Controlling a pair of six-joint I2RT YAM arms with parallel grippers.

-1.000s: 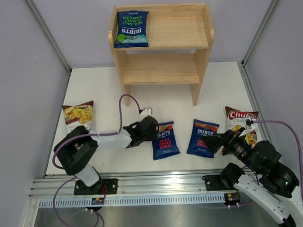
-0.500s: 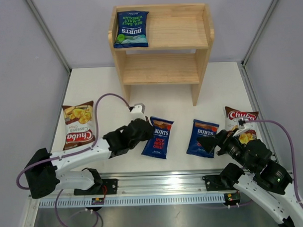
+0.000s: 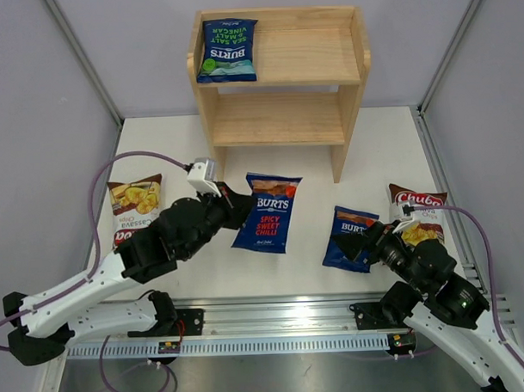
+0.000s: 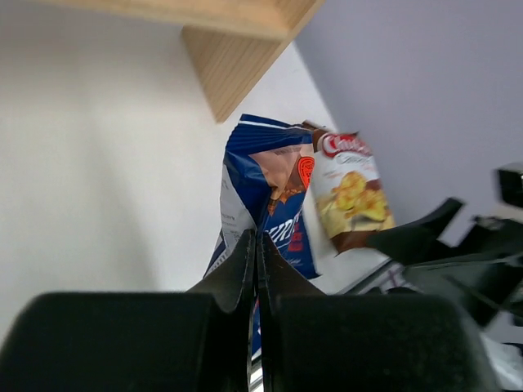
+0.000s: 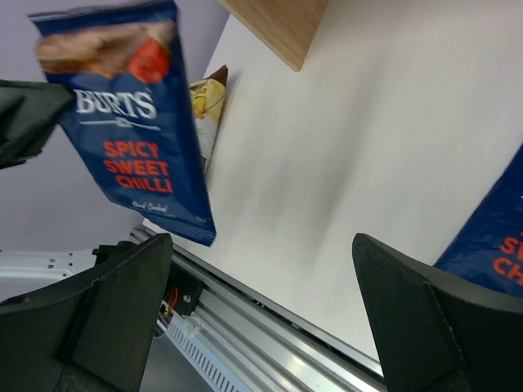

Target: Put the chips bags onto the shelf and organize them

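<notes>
Black left pincer (image 3: 237,205) is pinched shut on the side edge of a blue chilli bag (image 3: 267,213). The bag hangs clear of the table, long axis aimed at the wooden shelf (image 3: 309,70) just beyond. The top tier holds one green-lettered bag (image 3: 228,49) at its left end. The right pincer (image 3: 360,242) gapes wide, holding nothing, beside the second blue bag (image 3: 348,230).

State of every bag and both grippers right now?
left gripper: shut on lifted chilli bag
lifted chilli bag: hanging above table
right gripper: open, at other chilli bag
other chilli bag: flat on table
green Burts bag: on shelf top tier
Chuba bags: both flat on table
</notes>
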